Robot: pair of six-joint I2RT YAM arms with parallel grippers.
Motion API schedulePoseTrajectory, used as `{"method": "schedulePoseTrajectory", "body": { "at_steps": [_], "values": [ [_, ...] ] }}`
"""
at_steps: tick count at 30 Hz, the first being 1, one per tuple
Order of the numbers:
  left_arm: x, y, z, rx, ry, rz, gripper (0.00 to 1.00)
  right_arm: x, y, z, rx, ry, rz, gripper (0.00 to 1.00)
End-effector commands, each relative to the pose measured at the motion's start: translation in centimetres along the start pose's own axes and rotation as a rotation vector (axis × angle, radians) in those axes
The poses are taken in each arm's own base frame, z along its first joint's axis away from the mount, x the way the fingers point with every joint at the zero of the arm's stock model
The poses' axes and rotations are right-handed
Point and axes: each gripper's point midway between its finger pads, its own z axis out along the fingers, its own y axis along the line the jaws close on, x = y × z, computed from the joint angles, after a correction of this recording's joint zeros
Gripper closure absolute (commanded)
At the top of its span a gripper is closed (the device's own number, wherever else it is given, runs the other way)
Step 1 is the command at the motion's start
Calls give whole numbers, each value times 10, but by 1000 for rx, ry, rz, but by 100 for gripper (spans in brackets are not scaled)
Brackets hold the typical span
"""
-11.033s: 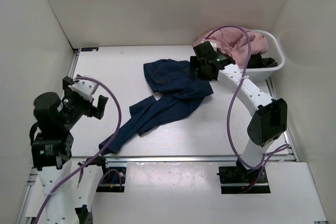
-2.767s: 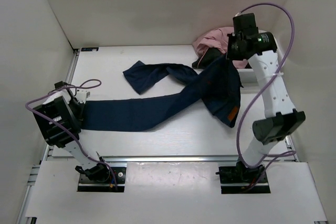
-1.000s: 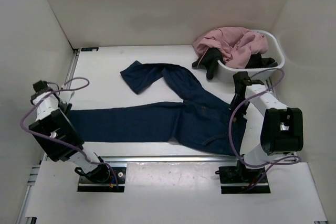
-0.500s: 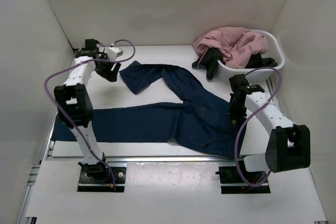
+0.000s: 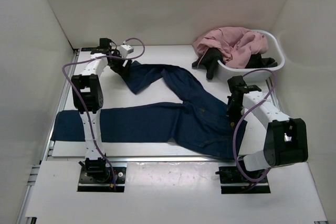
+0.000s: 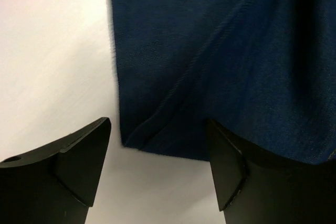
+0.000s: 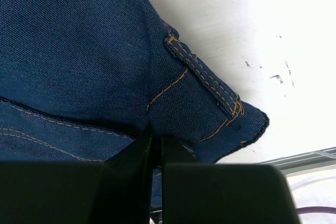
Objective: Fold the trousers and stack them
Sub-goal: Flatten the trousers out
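1. The trousers (image 5: 152,123) lay spread out on the white counter (image 5: 163,55).
2. One leg lay flat and straight along the near side. It reached all the way to the left edge of the counter.
3. The other leg bent away toward the far left corner. Its end was a bit creased.
4. The waist part lay on the right side, close to the right arm.
5. The left end effector (image 5: 121,64) was at the far left, over the end of the bent leg.
6. In the left wrist view, the left end effector (image 6: 157,166) had its two black fingers (image 6: 79,171) spread wide apart. A corner of the blue leg end showed between them. It held nothing.
7. The right end effector (image 5: 231,109) pointed down at the waist part.
8. In the right wrist view, the right end effector (image 7: 156,150) had its fingers squeezed together. They pinched the blue cloth just beside a belt loop with orange stitches.
9. A white basket (image 5: 275,65) sat in the far right corner.
10. A pink garment (image 5: 231,43) was piled in the basket.
11. A black garment (image 5: 209,62) hung over the basket's left rim.
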Motion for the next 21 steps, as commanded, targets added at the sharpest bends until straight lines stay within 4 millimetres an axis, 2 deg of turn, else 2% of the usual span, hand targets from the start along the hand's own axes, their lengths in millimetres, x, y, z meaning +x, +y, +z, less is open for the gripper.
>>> {"method": "schedulePoseTrajectory", "body": {
  "at_steps": [1,3,4,5,7,8,9,11,12,13,14,15,16,18,19,20,21],
  "values": [
    [-1,-21,17,54,-1,71,18,-1,7,2,-40,6,-22,100],
    [6,-33,23,85,13,54,45,-5,6,2,-38,6,-13,100],
    [7,-40,26,97,20,50,77,-10,8,1,-41,-3,-12,100],
    [8,-38,23,79,32,37,86,-14,7,2,-38,-2,-2,100],
    [12,-40,14,63,55,34,86,-29,6,-5,-21,-34,2,100],
    [15,-33,8,18,81,39,86,-34,4,-9,-5,-49,13,100],
    [7,-23,-13,-35,70,34,86,-37,0,-13,16,-56,30,100],
    [3,-2,-44,-119,55,-20,86,-52,-7,-31,46,-140,65,100],
    [9,17,-66,-172,47,-56,86,-51,-8,-36,40,-152,85,100],
    [-5,25,-101,-235,8,-48,86,-50,-6,-42,32,-164,77,100],
    [-3,34,-122,-290,14,-31,86,-46,4,-51,-6,-188,81,100],
    [17,35,-136,-312,49,-34,86,-36,8,-52,-8,-171,79,100],
    [9,30,-167,-367,37,11,86,-19,19,-52,-22,-137,44,100],
    [34,23,-187,-425,133,80,86,14,28,-39,-19,-71,50,100],
    [58,4,-190,-408,180,83,86,31,39,-38,-29,-56,6,97],
    [72,-5,-191,-399,211,87,86,52,40,-25,-22,-9,-5,93],
    [86,-14,-190,-385,240,89,86,64,46,-20,-33,19,19,84]
  ]
}}
